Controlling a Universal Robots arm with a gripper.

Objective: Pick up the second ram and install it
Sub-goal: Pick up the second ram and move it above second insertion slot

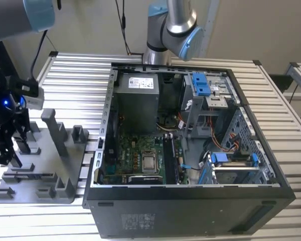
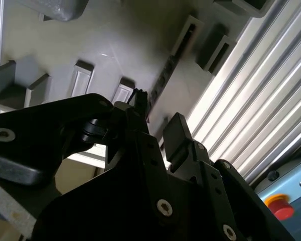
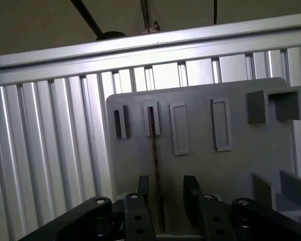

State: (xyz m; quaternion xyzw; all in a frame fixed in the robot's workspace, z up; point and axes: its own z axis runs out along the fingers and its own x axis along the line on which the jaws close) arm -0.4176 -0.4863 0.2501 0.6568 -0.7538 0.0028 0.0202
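At the exterior view's left, the black gripper (image 1: 11,143) is seen low over the grey plastic fixture tray (image 1: 72,160), which lies on the slatted metal table (image 1: 75,75). In both wrist views the second ram (image 3: 153,150), a long thin dark circuit-board stick, is seen edge-on, standing upright in a narrow slot of the tray (image 3: 241,150). The gripper (image 3: 166,193) is set astride it: the fingers (image 3: 143,187) are parted, one on each side of the stick. One finger is just beside the board and a clear gap is left at the other, so nothing is clamped. In the second wrist view the same stick (image 2: 163,75) is seen running away from the gripper (image 2: 158,118) across the tray (image 2: 115,45), and a red button (image 2: 278,206) is seen beyond the tray's edge.

To the right of the tray in the exterior view, an open black computer case (image 1: 190,211) lies on its side. A white label (image 1: 142,82) is carried on its grey power supply (image 1: 135,105), but its print cannot be made out.
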